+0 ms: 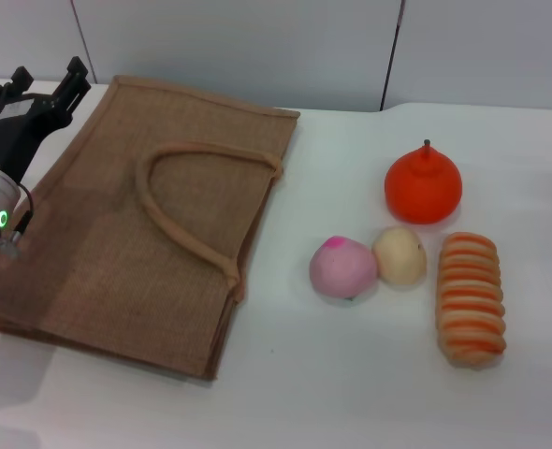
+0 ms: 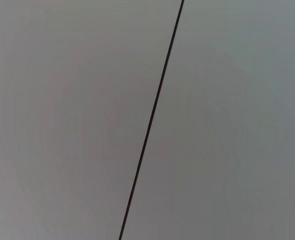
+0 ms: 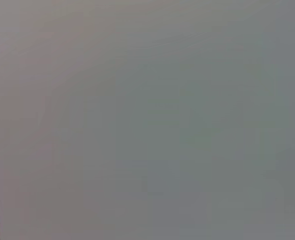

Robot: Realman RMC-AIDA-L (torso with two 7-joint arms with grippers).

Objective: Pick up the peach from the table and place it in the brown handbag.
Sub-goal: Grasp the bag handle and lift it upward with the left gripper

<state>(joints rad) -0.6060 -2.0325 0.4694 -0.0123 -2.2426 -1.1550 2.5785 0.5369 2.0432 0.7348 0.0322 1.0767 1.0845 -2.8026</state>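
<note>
The peach (image 1: 342, 267), soft pink with a magenta blush on top, lies on the white table (image 1: 351, 393) right of centre, touching a pale beige fruit (image 1: 399, 254). The brown handbag (image 1: 117, 243) lies flat on the left half of the table, its loop handles (image 1: 187, 210) on top. My left gripper (image 1: 44, 79) is raised at the far left, just left of the bag's far left corner, fingers spread and empty. My right gripper is out of view. Both wrist views show only a plain grey wall.
An orange stemmed fruit (image 1: 423, 185) sits behind the peach. A striped orange-and-cream bread roll (image 1: 470, 297) lies to the right of the beige fruit. A grey panelled wall (image 1: 257, 47) runs behind the table.
</note>
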